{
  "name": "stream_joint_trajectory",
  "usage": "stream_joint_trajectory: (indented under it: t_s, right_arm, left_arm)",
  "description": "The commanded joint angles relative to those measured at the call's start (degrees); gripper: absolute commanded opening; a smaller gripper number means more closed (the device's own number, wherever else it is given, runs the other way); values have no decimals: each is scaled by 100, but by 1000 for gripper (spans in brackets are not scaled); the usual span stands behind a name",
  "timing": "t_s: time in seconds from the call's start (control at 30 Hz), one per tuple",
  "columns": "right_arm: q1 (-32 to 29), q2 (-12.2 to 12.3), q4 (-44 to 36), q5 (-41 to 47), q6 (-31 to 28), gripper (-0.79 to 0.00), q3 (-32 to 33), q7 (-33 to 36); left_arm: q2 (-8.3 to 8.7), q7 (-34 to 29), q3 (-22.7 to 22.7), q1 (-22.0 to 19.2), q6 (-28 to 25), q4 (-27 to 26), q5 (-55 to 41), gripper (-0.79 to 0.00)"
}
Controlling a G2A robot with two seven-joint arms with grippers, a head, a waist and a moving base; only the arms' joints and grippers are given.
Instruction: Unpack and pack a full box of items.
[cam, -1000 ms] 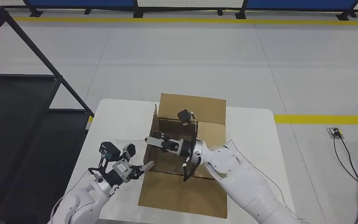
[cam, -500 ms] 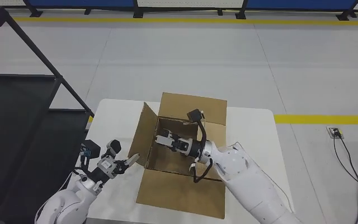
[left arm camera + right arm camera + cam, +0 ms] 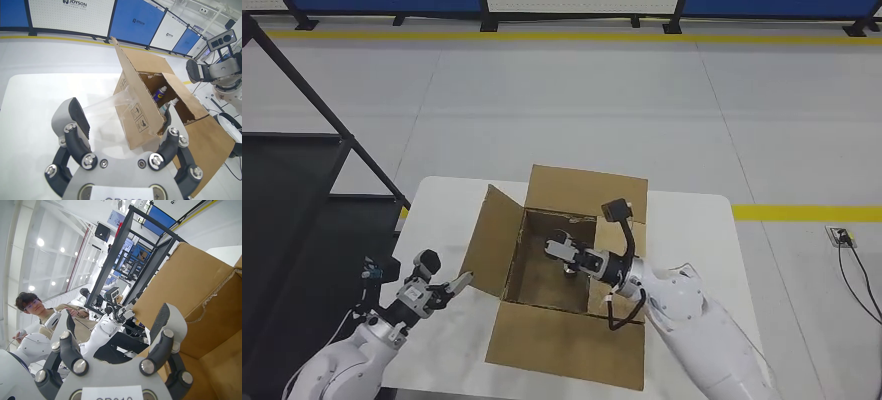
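- In the middle of the white table point(image 3: 442, 215) stands the brown cardboard box point(image 3: 562, 345), all four flaps folded outward and its top open.
- The left gripper point(image 3: 122, 117) hangs over the table just beside the outer corner of the box's left flap point(image 3: 136, 85). Its jaws are spread wide with nothing between them; whether one fingertip point(image 3: 171, 117) touches the flap's corner cannot be told.
- A clear strip of tape point(image 3: 113, 99) trails from that flap toward the left gripper.
- The right gripper point(image 3: 560, 246) sits over the box's open interior, jaws well apart and holding nothing, with a cardboard wall close beside one finger point(image 3: 164, 321).
- Inside the box, against a wall, lean a blue spray can with a white cap point(image 3: 158, 94) and a white nozzle-topped bottle point(image 3: 173, 101).
- Around the table lies pale floor with a yellow line point(image 3: 542, 36), a black metal frame point(image 3: 342, 140) to one side, and blue and white panels point(image 3: 136, 20) along the far edge.
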Motion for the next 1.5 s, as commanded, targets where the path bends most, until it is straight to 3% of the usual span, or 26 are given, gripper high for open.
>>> stream_joint_trajectory:
  t_s: [0.0, 0.37, 0.7, 0.9, 1.13, 1.47]
  right_arm:
    - [-18, 4, -7, -19, 11, 0, 20, -11]
    - [74, -46, 132, -156, 225, 0, -156, -41]
    - [618, -318, 675, -482, 616, 0, -890, -418]
    - [852, -462, 967, -462, 568, 0, -1124, -549]
    - [823, -500, 985, -506, 420, 0, -1078, -663]
    - [469, -423, 631, -729, 452, 0, -787, -720]
  left_arm:
    - [1, 18, -17, 2, 20, 12, 4, 0]
    - [6, 175, -135, 92, -126, 50, -171, 0]
    - [36, 252, -568, 282, -655, 398, -1069, 0]
    - [47, 53, -487, 130, -204, 619, -437, 0]
    - [2, -158, 316, -691, 483, 1455, 900, 0]
    - [-245, 492, 1767, -2300, 1270, 3124, 2347, 0]
